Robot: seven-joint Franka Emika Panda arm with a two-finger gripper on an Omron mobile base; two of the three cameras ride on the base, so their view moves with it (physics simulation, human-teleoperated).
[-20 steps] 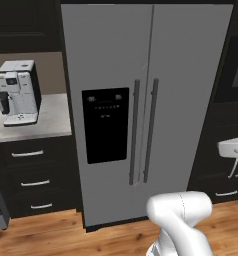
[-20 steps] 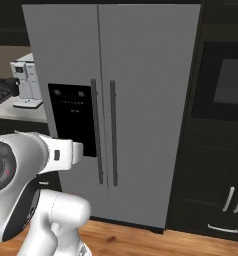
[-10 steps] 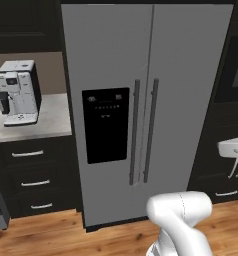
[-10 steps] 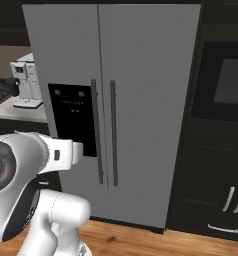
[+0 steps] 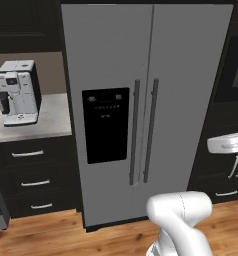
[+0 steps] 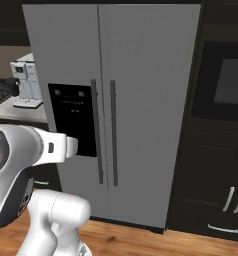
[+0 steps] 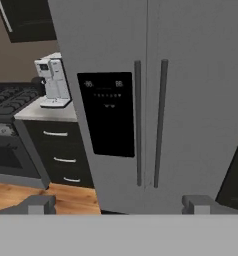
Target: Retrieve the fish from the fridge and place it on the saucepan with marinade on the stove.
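Fridge (image 5: pixel 141 100) fills frame centre, both doors shut; fish presumably inside, unseen. Stove (image 7: pixel 8 100) at hand view left edge. Gripper (image 7: pixel 118 204) wide open, empty, well short of handles. Whole task remains.

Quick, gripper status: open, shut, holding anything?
Gripper: open, jaws wide apart, holding nothing; it faces the closed fridge without touching it.
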